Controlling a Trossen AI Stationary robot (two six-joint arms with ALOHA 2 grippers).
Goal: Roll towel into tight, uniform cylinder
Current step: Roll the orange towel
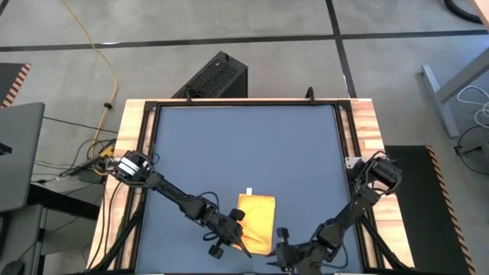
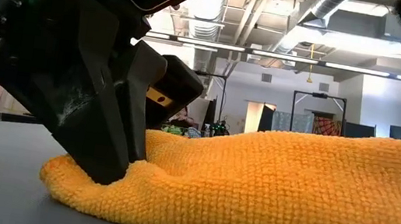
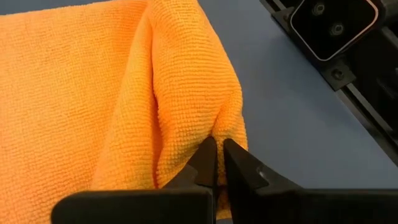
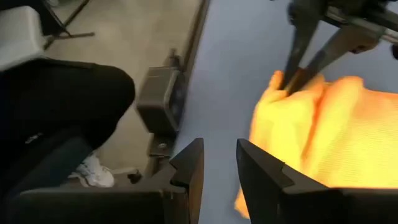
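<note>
Left gripper [image 3: 217, 163]: jaws closed on a pinch of towel [image 1: 257, 221], taken at the cloth's near left corner, where the fabric bunches into a raised fold. Hold judged to be a starting grip, an edge lifted so that it can be turned over to begin the roll.

Right gripper [image 4: 219, 168]: jaws part open, nothing between them; sits just beside the towel's near right corner, apparently placed to take that side so the roll starts evenly across its width.

Towel: yellow terry cloth, lying mostly flat near the front edge of the mat [image 1: 244, 145], between the two grippers. White tag [image 1: 249, 192] projects from its far edge. No roll formed yet; only the pinched corner is raised.

Mat: dark blue, covering most of the worktop [image 1: 367, 122], giving the cloth a smooth surface to roll along.

Containers: none on the worktop. A black perforated box [image 1: 214, 76] stands on the floor beyond it; contents not visible.
</note>
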